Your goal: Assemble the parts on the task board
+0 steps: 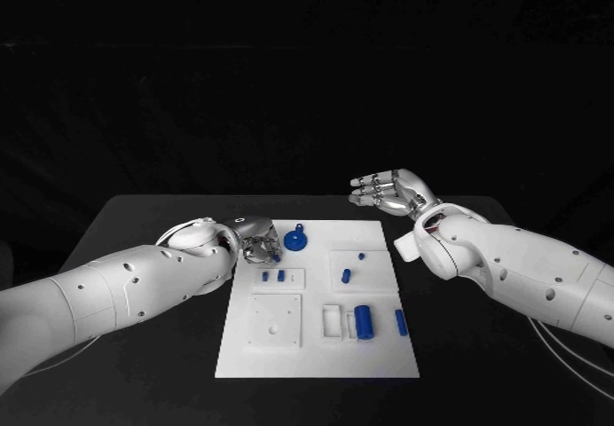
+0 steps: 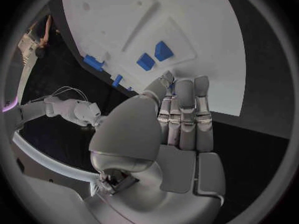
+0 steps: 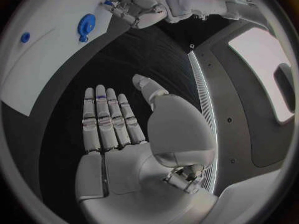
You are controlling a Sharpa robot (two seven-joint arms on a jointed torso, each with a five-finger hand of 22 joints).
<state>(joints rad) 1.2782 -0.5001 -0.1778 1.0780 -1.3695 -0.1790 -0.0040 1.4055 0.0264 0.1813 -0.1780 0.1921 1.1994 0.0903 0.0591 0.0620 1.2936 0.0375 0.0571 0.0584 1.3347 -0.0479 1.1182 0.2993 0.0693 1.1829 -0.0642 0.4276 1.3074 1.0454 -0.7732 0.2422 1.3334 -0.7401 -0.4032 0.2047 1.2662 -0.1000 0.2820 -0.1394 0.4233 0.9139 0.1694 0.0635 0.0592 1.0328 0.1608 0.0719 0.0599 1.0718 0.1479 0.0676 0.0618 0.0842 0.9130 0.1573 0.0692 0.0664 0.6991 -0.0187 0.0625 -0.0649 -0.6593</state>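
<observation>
The task board [image 1: 320, 346] lies flat in the middle of the tabletop [image 1: 128, 222], between the two hands.

Left hand [image 1: 256, 241]: positioned over the board's far left corner. The fingers [image 2: 186, 104] are curled nearly closed, with a small blue part at their tips. A round blue part with a stem [image 1: 295, 240] rests on the board just beside this hand, toward the board's centre. Two small blue blocks [image 1: 272, 276] stand in a recessed plate on the board, just nearer the robot than the hand; the left wrist view shows them just past the fingertips.

Right hand [image 1: 390, 191]: raised beyond the board's far right corner, clear of the board. The fingers [image 3: 107, 119] are extended and close together, thumb apart, and the palm holds nothing.

Further parts on the board, nearer the robot than both hands: a blue cylinder [image 1: 364, 321] and a slim blue bar [image 1: 400, 322], near but apart.
</observation>
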